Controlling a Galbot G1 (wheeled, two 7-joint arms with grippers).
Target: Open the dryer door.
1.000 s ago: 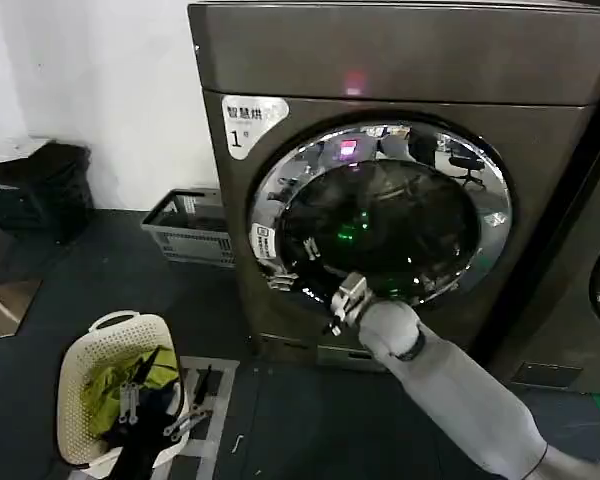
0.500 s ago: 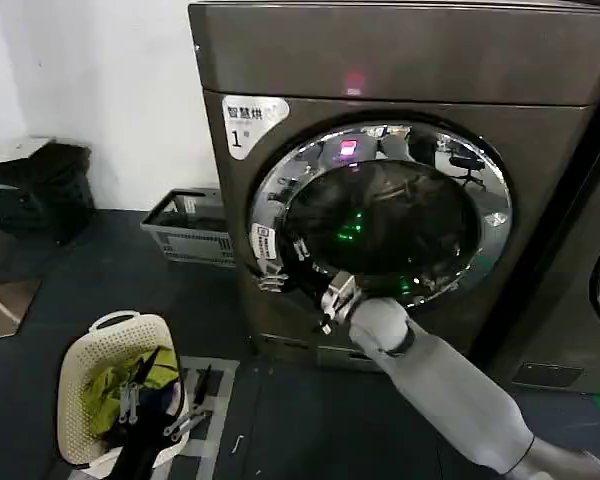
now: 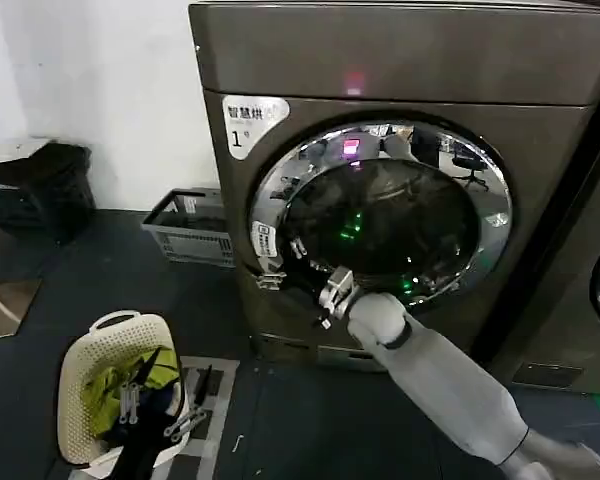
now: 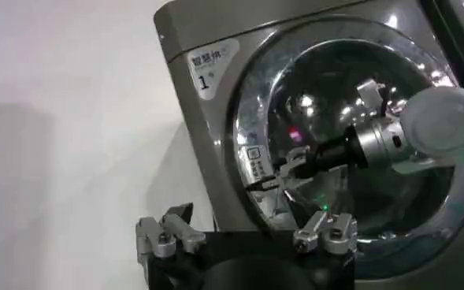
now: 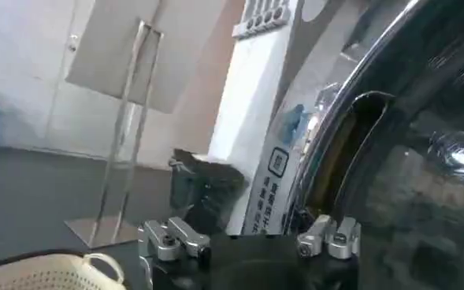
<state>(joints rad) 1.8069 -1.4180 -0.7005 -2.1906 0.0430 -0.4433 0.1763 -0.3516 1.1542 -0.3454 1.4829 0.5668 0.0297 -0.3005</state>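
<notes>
We see the right gripper (image 3: 302, 283) at the dryer door (image 3: 380, 215) handle recess, fingers spread; next we hook and pull outward.

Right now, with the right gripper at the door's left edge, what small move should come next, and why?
Probably hook into the recess and pull outward: the right gripper sits at the lower-left rim of the dryer door, which looks shut.
</notes>
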